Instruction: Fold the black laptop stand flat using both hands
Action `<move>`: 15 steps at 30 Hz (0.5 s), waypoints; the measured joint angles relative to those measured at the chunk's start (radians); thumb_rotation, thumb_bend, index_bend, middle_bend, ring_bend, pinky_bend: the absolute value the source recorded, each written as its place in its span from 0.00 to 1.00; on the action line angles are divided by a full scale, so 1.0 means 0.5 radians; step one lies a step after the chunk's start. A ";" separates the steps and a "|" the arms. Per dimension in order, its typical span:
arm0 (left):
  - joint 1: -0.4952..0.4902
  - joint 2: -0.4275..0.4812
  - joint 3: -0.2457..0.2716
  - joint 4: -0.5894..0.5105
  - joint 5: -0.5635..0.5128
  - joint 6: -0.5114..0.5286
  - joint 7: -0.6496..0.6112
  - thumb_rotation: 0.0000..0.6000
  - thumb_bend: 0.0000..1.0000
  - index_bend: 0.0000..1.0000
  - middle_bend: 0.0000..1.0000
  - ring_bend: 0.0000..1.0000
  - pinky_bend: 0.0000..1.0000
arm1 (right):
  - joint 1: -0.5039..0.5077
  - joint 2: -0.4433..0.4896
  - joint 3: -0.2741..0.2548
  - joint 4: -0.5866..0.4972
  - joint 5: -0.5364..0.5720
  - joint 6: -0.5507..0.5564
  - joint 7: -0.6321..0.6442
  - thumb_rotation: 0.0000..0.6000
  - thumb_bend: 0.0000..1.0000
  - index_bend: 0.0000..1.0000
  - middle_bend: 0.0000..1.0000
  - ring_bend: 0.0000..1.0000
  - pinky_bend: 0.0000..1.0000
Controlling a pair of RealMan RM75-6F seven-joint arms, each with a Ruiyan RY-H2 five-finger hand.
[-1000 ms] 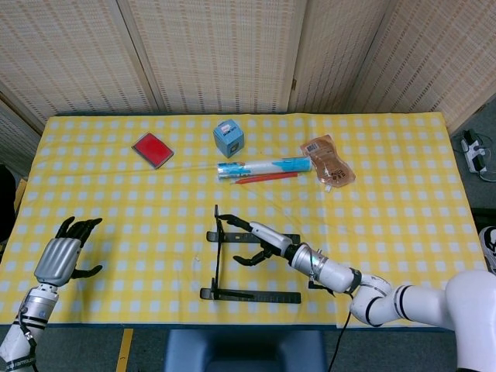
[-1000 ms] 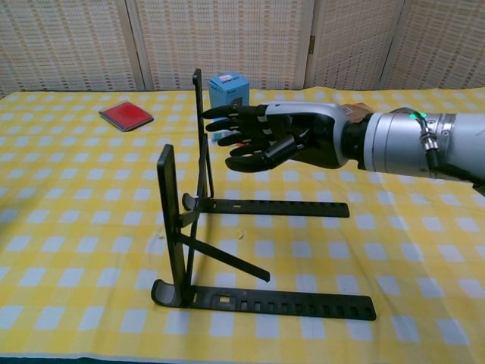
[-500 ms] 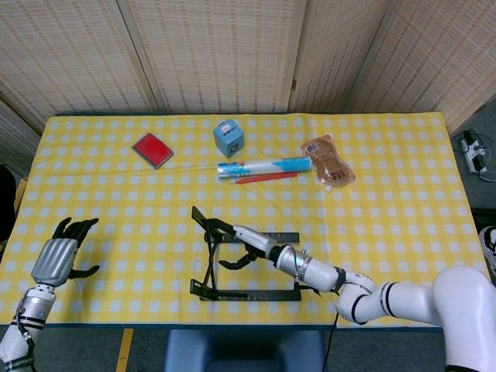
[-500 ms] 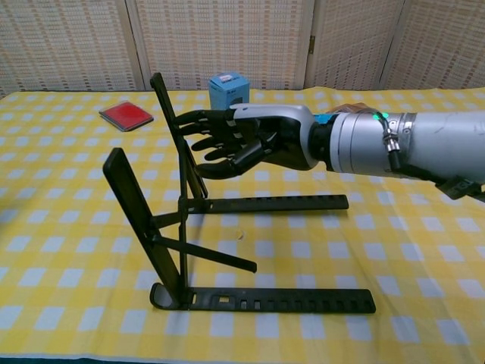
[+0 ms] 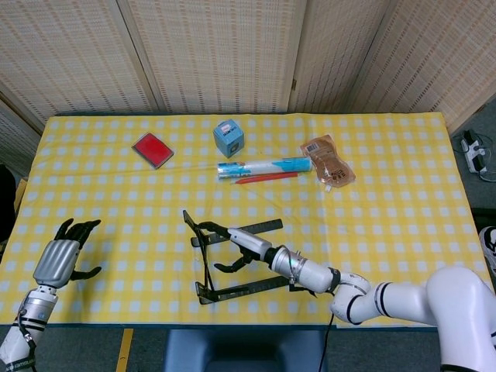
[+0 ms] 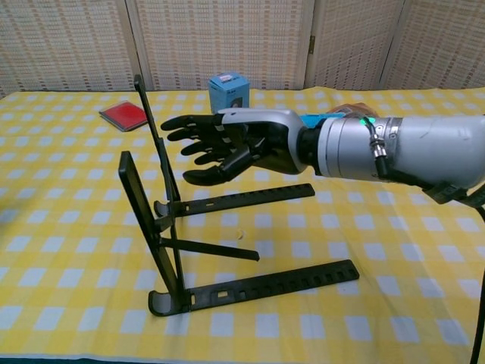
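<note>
The black laptop stand [image 5: 246, 288] stands opened near the table's front edge, its two uprights leaning away to the left and its two notched rails [image 6: 265, 284] lying at a slant on the cloth. My right hand [image 5: 243, 242] reaches between the rails from the right, fingers spread. In the chest view its fingertips [image 6: 168, 123] are at the far upright [image 6: 148, 121], and the right hand [image 6: 242, 144] holds nothing. My left hand [image 5: 59, 256] hovers far to the left by the front corner, fingers apart and empty. The chest view does not show it.
At the back of the yellow checked table lie a red card case [image 5: 152, 149], a blue box [image 5: 229, 137], a blue and white tube [image 5: 263, 166] with a red pen [image 5: 267, 177] beside it, and a brown pouch [image 5: 328, 160].
My right hand has moved left against the uprights. They tipped further left, and the whole stand swung so its rails now lie slanted. The left hand has barely moved.
</note>
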State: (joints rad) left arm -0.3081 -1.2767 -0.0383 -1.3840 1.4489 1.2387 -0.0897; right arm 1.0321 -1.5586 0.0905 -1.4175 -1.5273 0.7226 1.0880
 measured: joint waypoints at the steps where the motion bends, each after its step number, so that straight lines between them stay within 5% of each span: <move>1: -0.002 -0.003 -0.001 0.003 -0.001 -0.003 -0.001 1.00 0.19 0.14 0.19 0.18 0.07 | -0.009 0.012 -0.010 -0.004 -0.005 0.008 0.000 1.00 0.43 0.00 0.00 0.00 0.00; 15: 0.008 -0.005 0.005 0.024 0.008 0.007 -0.037 1.00 0.19 0.14 0.19 0.18 0.07 | -0.200 0.316 -0.241 -0.209 -0.142 0.169 -0.152 1.00 0.43 0.00 0.03 0.07 0.00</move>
State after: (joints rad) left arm -0.3042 -1.2793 -0.0360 -1.3721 1.4528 1.2424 -0.1082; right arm 0.9319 -1.4008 -0.0299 -1.5221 -1.5985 0.8071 1.0121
